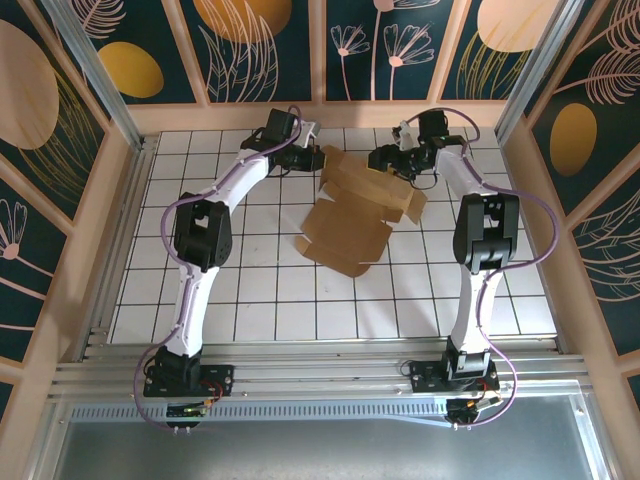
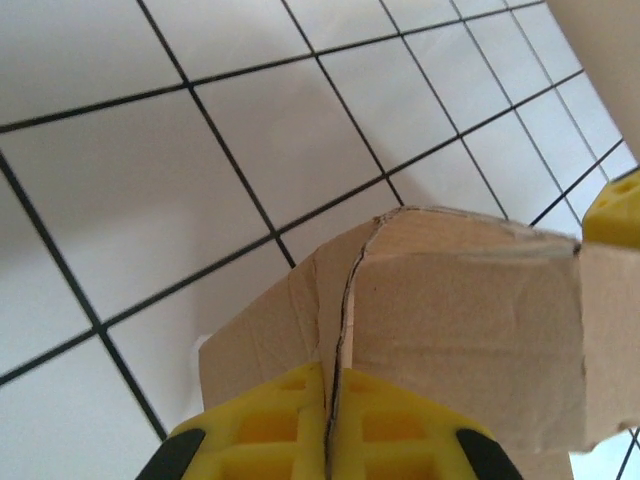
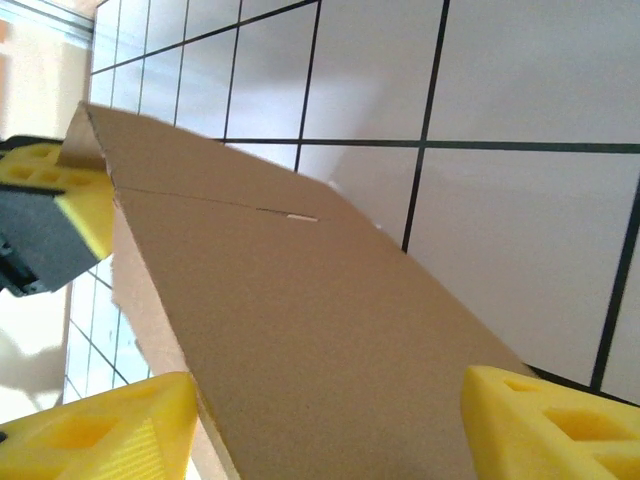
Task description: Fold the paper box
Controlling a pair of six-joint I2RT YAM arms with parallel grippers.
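Brown corrugated paper box (image 1: pixel 345 235): die-cut sheet, creased flaps, matte.

Surface (image 1: pixel 250 300): white square tiles divided by thin dark grid lines.
Border: pale wooden frame (image 1: pixel 330 118) along the far side and both flanks.
Near edge: ends at grooved aluminium rails (image 1: pixel 320 375).
Item on it: paper box (image 1: pixel 345 235), one sheet of brown corrugated cardboard with flaps, partly folded.
Position: middle of the surface, reaching toward the far edge.
Contact: near flaps lie flat on the tiles; the far part is raised off them.
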